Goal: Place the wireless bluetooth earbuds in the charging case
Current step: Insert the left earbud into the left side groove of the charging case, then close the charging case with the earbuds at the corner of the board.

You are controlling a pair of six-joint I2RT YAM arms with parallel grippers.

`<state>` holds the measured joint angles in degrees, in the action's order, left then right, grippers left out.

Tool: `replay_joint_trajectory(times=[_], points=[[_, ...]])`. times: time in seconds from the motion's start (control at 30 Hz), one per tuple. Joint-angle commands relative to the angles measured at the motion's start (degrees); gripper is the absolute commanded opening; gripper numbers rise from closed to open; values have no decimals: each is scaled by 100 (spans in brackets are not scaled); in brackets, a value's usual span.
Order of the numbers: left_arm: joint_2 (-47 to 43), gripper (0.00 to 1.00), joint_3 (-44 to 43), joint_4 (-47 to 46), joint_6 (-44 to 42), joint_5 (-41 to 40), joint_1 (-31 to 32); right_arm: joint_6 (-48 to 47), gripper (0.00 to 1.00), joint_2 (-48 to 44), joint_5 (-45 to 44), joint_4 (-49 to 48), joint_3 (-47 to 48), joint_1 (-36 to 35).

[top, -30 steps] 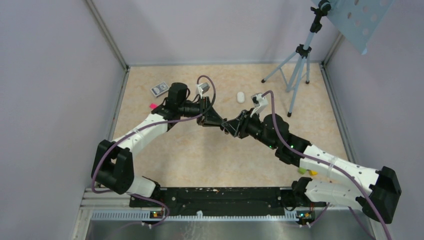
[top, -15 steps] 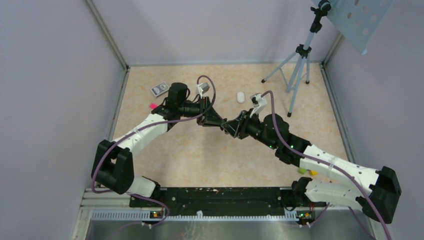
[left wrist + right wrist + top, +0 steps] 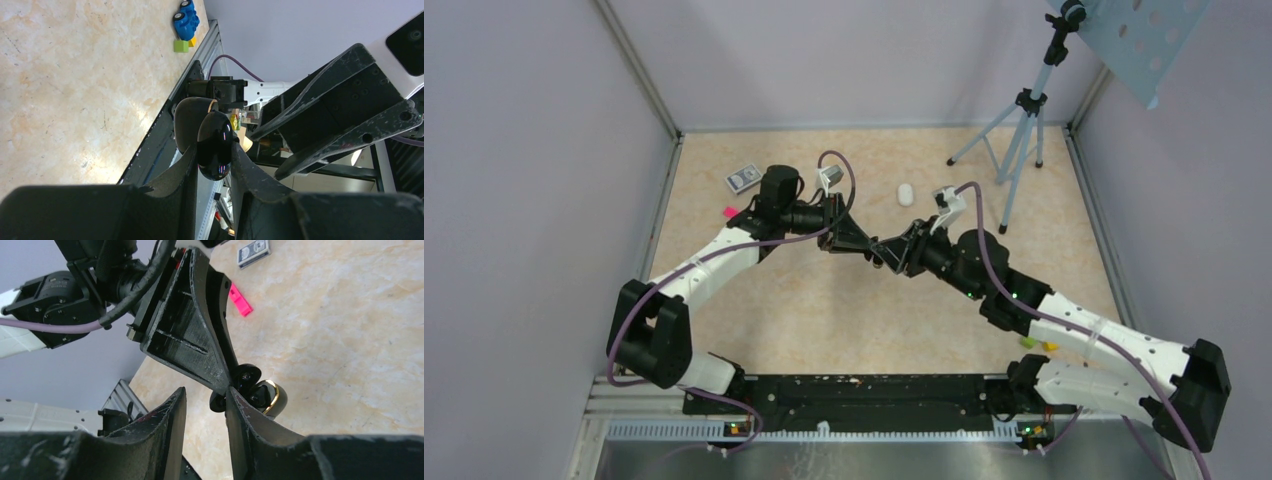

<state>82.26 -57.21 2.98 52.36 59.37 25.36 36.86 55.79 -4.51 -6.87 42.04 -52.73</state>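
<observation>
Two-armed meeting in mid-air, well above the table (image 3: 804,320). Clenched in the left gripper (image 3: 212,150): the charging case (image 3: 215,146), glossy black, hinged open, pinched from both sides and carried clear of the surface. Nosed right up against the case from the opposite side: the right gripper (image 3: 205,392), jaws partway apart. Between them, touching one finger and just beside the case, a small dark shape (image 3: 218,402). Possibly an earbud, though too small to name, and impossible to say whether pinched or merely resting there. Cannot tell either whether any bud already sits inside the case. Beyond the case, down on the table, a white oval object (image 3: 905,194), untouched.

Judged to be the insertion step itself. To do it well: keep the case rock-steady, open mouth facing the right gripper. Line the bud up square with its well before pressing. Ease in slowly, with no sideways shove against the hinged half. Let go only once seated, then back straight out.
</observation>
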Motion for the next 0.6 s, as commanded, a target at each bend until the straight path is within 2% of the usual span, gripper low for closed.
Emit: replay_joint_trajectory(times=[0.0, 0.57], points=[[-9, 0, -174, -342, -24, 139, -23, -4, 35, -484, -624, -4, -47, 20], [8, 0, -161, -414, -6, 185, -23, 170, 38, -92, -122, 38, -84, 60]])
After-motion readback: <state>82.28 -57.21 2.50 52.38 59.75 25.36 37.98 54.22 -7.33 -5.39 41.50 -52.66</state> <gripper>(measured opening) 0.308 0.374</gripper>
